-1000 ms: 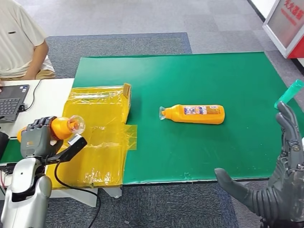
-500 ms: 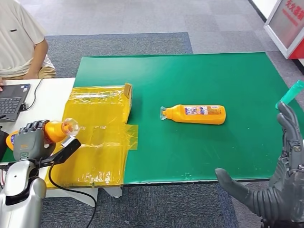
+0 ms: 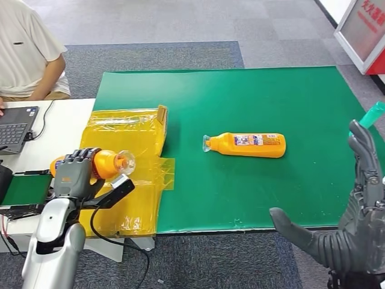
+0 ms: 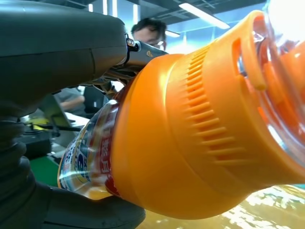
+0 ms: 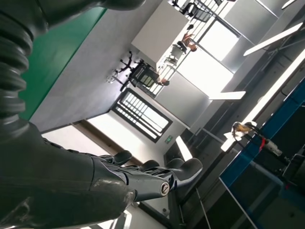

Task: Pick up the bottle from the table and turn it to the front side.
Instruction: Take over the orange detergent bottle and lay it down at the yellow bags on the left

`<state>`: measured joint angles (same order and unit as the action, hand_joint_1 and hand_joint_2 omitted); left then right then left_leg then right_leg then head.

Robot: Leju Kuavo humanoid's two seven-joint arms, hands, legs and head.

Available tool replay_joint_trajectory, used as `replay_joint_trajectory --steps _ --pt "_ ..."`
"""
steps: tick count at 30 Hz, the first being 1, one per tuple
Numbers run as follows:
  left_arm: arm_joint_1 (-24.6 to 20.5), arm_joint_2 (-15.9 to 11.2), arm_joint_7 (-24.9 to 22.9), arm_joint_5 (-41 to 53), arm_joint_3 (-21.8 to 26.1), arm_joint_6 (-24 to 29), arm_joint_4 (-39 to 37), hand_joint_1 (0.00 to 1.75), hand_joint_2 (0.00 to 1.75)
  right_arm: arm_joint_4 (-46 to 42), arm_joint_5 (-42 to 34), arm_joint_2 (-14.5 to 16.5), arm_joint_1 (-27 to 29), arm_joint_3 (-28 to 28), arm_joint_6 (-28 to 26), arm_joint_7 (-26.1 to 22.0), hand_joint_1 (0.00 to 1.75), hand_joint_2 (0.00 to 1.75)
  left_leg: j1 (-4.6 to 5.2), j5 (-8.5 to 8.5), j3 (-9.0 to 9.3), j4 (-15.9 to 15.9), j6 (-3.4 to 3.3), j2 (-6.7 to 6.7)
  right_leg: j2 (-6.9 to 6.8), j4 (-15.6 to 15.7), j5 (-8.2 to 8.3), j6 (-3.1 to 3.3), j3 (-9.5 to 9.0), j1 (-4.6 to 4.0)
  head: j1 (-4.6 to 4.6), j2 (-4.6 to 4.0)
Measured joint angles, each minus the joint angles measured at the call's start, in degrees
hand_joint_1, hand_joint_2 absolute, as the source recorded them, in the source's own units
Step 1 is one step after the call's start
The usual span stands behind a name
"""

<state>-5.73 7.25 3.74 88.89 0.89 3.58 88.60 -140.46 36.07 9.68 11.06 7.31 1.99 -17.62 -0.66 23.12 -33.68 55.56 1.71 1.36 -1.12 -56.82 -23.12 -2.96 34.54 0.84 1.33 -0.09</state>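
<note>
Pickup's done on our end: our left hand [image 3: 77,174] grips one orange bottle [image 3: 106,164] over the yellow plastic [image 3: 136,144]. Right hand [image 3: 363,205] open, empty. Turning it frontward seems left.

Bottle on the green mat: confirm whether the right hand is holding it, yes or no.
No: the bottle lies alone on the green mat, while the right hand hangs open, apart from it, off the mat's near corner.

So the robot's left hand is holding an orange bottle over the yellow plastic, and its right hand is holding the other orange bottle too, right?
Not quite. The left hand does hold an orange bottle over the yellow plastic, but the right hand is open and holds nothing. The head view shows the other bottle lying on the green table.
</note>
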Motion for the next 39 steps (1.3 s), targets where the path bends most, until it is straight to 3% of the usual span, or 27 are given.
replay_joint_trajectory --steps 9,30,39 --pt "-0.2 0.6 -0.9 0.0 -3.0 -0.8 0.9 1.75 1.75 0.2 -0.3 0.0 0.1 0.1 0.0 0.0 0.0 1.75 -0.01 0.01 -0.03 0.0 0.0 0.0 0.0 0.0 -0.02 0.0 0.02 -0.01 0.02 0.0" --pt "-0.2 1.3 -0.7 0.0 -3.1 -0.6 1.2 1.75 1.75 0.3 -0.4 0.0 0.1 0.5 0.0 -0.3 0.0 1.75 0.0 0.01 -0.04 0.0 0.0 0.0 0.0 0.0 -0.02 0.0 0.02 -0.01 0.02 0.0" --pt "-0.2 -1.4 -2.6 0.0 -3.4 -0.1 1.0 1.75 1.75 0.8 -0.4 0.0 -0.5 1.0 0.0 -0.2 0.0 1.75 -0.01 0.01 -0.04 0.0 0.0 0.0 0.0 0.0 -0.02 0.0 0.04 -0.02 0.02 -0.01"
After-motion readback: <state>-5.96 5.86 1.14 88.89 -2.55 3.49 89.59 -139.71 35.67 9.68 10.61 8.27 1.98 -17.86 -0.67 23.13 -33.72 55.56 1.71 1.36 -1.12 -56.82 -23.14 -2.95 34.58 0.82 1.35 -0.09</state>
